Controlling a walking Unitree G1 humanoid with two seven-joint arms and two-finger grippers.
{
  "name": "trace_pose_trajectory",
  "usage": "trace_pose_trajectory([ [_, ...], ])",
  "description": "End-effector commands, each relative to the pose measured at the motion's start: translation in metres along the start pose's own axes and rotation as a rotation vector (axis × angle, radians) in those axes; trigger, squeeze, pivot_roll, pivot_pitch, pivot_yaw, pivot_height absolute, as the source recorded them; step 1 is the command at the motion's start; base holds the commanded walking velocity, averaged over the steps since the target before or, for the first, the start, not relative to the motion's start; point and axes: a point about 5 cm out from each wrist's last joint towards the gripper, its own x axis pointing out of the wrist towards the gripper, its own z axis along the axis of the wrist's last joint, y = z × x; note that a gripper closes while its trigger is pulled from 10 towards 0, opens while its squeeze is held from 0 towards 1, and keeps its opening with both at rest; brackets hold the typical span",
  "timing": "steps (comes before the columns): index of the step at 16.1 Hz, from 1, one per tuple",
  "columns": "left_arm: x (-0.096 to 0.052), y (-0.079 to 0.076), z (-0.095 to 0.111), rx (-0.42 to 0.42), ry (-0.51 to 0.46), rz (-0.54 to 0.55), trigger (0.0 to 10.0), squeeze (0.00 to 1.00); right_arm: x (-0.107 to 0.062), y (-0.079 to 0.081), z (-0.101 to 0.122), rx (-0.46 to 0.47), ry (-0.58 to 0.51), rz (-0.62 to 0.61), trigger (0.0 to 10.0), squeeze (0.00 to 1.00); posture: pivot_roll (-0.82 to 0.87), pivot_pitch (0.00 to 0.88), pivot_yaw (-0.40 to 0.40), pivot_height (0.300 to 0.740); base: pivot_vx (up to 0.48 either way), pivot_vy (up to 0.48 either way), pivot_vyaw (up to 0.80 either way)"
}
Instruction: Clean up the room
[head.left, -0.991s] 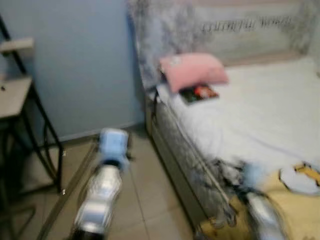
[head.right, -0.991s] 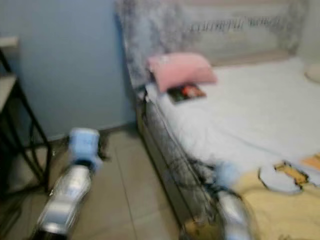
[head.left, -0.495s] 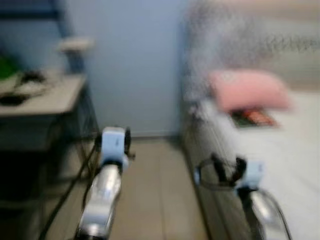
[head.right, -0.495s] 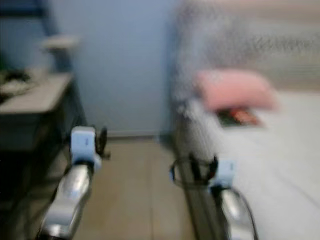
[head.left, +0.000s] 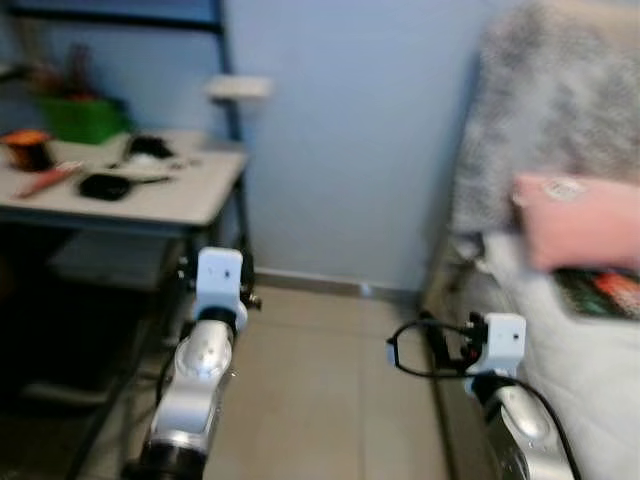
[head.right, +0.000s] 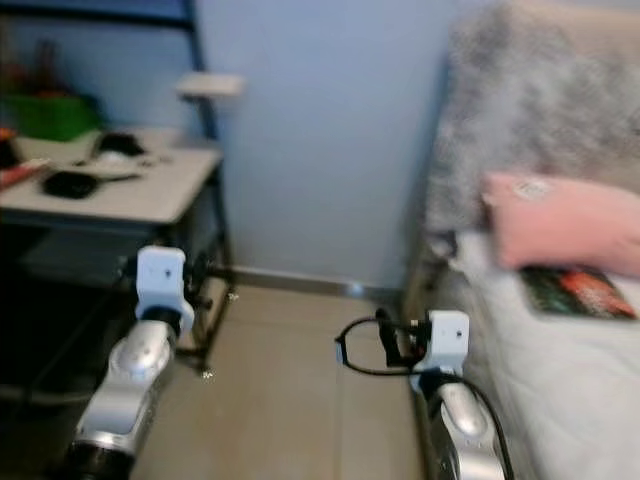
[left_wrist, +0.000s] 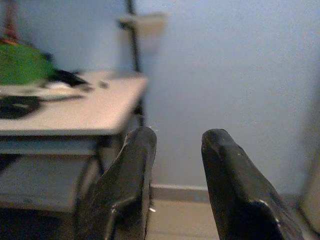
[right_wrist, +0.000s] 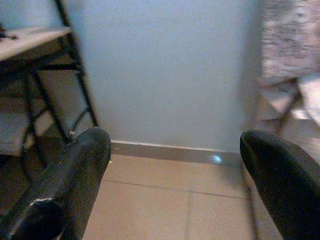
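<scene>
On the left of the scene a pale-topped desk (head.left: 190, 205) with a black frame stands against the blue wall (head.left: 350, 140), and its top carries loose things: a flat black object (head.left: 104, 186), a dark object with a white piece beside it (head.left: 150, 147), an orange cup-like thing (head.left: 27, 148), a reddish stick (head.left: 45, 181) and a green box (head.left: 83, 118) at the far edge; blur keeps me from naming them more closely. On the right, the bed (head.left: 600, 370) with its grey patterned headboard (head.left: 560, 110) bears a pink pillow (head.left: 580, 220) and, just near of it, a dark book or magazine with a red cover (head.left: 605, 292) lying on the white sheet. Between desk and bed runs the bare tiled floor (head.left: 320, 390). How far the tidying has gone I cannot settle: the scatter on the desk and the book on the bed would fit a room yet to be put in order, or one where these are simply their places. Neither arm carries anything. The left gripper (left_wrist: 175, 170) is held out over the floor near the desk's leg, its two black fingers a narrow gap apart with nothing between them. The right gripper (right_wrist: 175, 170) reaches out beside the bed's near edge, its fingers spread wide and empty, pointing toward the skirting at the foot of the wall.
</scene>
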Motion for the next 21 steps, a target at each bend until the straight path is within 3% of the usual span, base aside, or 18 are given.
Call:
trace_pose_trajectory([
  [1,0.003,0.002,0.002,0.017,-0.012,-0.004,10.0,0.0,0.001,0.004,0.001,0.001,-0.009,0.001,10.0,0.0,0.12,0.0,0.003,0.74,0.337,0.341,0.0],
  [6,0.005,0.003,0.001,0.012,-0.03,-0.049,10.0,0.0,0.005,0.008,0.004,-0.016,-0.034,-0.001,10.0,0.0,0.12,0.0,0.003,0.74,0.395,0.27,0.0],
  [16,0.008,0.009,-0.003,0.031,-0.019,-0.031,10.0,0.0,0.01,0.011,0.004,-0.014,-0.027,0.033,10.0,0.0,0.15,0.0,-0.017,0.74,0.438,0.0,0.0],
  [18,0.008,0.014,-0.002,0.098,-0.033,0.003,10.0,0.0,0.01,0.01,0.004,-0.025,-0.021,0.033,10.0,0.0,0.15,0.0,-0.018,0.74,0.442,0.0,0.0],
  [19,0.001,0.007,-0.003,0.061,-0.026,-0.03,10.0,0.0,0.001,0.011,0.009,-0.09,-0.043,0.058,10.0,0.0,0.16,0.0,-0.019,0.74,0.454,0.0,0.0],
  [20,-0.024,-0.02,-0.011,-0.007,0.075,-0.183,10.0,0.0,-0.031,0.003,0.007,-0.116,-0.031,0.065,10.0,0.0,0.15,0.0,-0.031,0.74,0.0,0.0,0.0],
  [21,-0.033,-0.026,0.0,-0.017,0.041,-0.24,10.0,0.0,-0.049,-0.006,0.0,-0.136,0.008,0.059,10.0,0.0,0.15,0.0,-0.034,0.74,0.0,0.0,0.0],
])
